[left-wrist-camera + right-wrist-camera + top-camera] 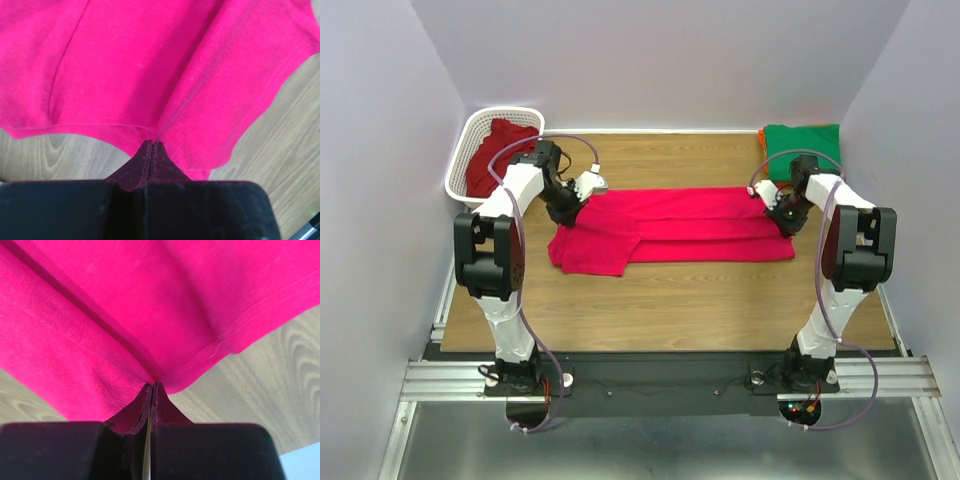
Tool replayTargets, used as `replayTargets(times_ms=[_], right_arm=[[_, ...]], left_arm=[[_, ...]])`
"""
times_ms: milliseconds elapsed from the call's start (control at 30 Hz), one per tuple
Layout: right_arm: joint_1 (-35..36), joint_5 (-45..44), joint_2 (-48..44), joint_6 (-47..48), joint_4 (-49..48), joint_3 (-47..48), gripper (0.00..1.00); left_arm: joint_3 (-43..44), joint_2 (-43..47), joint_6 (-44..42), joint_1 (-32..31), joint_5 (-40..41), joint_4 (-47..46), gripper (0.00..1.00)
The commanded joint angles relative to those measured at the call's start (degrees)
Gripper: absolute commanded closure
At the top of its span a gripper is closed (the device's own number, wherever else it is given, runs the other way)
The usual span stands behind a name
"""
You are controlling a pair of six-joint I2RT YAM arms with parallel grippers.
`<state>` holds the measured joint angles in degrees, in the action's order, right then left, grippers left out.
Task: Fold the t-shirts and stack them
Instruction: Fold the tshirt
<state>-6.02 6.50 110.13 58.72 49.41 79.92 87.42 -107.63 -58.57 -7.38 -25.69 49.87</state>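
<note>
Shirt in play: the bright pink-red cloth t-shirt (670, 228) lies in a long band on the wooden table (670, 310), just across from the white lattice plastic basket (470, 140).
Left gripper (151, 150): fingers are pressed together on a pinch of pink cloth at the shirt end nearest the basket.
Right gripper (151, 389): fingers are clamped tight on cloth beside a stitched hem, at the end farthest from the basket.
Step, as I read it: a lengthwise fold, with both ends gripped.
Doing it well: raise both ends together, keep the band taut, and lay edge on edge without dragging the lower layer.
Overhead alone shows: a sleeve flap bulging at the basket-side end, a dark crimson shirt (500, 150) in the basket, and a folded green shirt (802, 140) on an orange one (762, 140) far across from the basket.
Wrists alone show: real cloth is caught in each pinch, though I cannot tell how many layers.
</note>
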Motion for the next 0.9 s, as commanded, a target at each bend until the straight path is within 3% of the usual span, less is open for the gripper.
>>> replayTargets(times_ms=[0, 333, 433, 467, 500, 567, 667, 867], right_arm=[[-0.75, -0.35, 0.61, 0.43, -0.80, 3.75, 0.99], [-0.66, -0.70, 4.30, -0.53, -1.33, 7.79, 0.96], [-0.75, -0.53, 5.01, -2.20, -2.12, 9.20, 0.87], [-0.66, -0.44, 5.01, -3.08, -2.21, 9.55, 0.73], [-0.75, -0.35, 4.92, -3.69, -2.38, 10.16, 0.66], [-0.83, -0.44, 4.31, -5.53, -2.56, 10.43, 0.53], [-1.80, 0.61, 1.42, -9.74, -2.47, 11.75, 0.49], [-2.50, 5.00, -5.61, -15.99, 1.12, 7.72, 0.49]], left_arm=[[4.51, -0.73, -0.15, 0.78, -0.41, 0.84, 1.00], [5.40, -4.07, 0.03, 0.87, -0.24, -0.29, 1.00], [4.52, -4.07, 1.08, 0.96, 0.64, -2.22, 1.00], [4.34, -4.16, 1.61, 0.96, 1.25, -2.66, 1.00], [4.34, -4.08, 2.66, 1.05, 1.52, -3.02, 0.86], [4.34, -3.37, 3.37, 1.66, 1.44, -3.37, 0.77], [2.86, -0.39, 5.21, 2.89, 0.12, -3.99, 0.56], [-5.05, 7.42, 7.06, 4.91, -1.90, -5.65, 0.46]])
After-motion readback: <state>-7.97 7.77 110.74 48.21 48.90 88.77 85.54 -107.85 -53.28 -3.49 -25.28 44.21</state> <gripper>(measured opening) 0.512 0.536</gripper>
